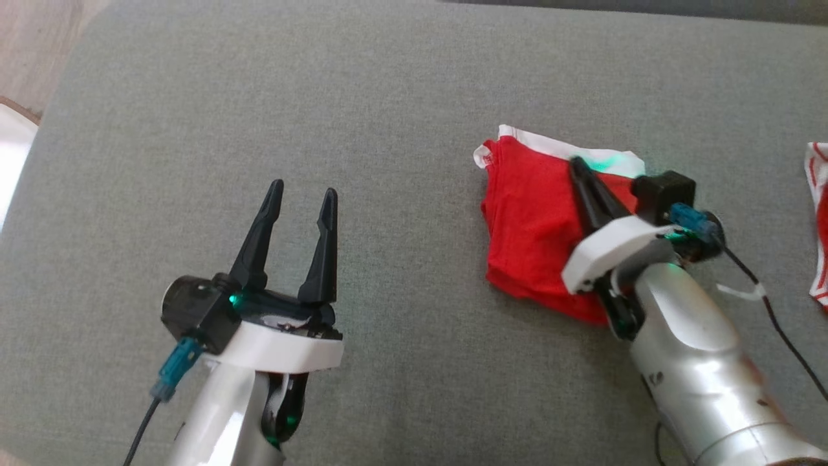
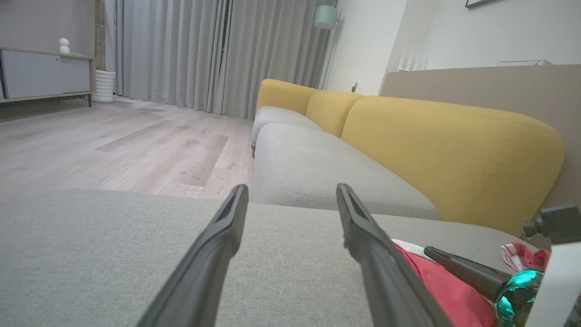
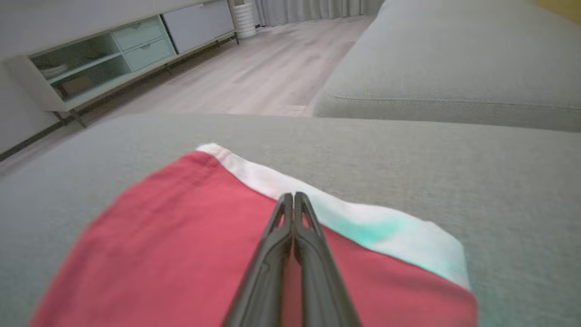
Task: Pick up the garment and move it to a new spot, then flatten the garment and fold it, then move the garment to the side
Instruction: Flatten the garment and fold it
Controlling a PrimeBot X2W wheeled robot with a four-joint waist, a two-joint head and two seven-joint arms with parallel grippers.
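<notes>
Red garment (image 1: 532, 220), white-edged, apparently folded flat.

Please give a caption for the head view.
Right gripper, shut, over folded red garment on grey cushion; left gripper open, apart.

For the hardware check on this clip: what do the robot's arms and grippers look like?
The left gripper and right gripper each have two long tapered black fingers on a white collar and glossy silver forearm. Each wrist carries a black camera block, teal connector, black cable and green light.
</notes>
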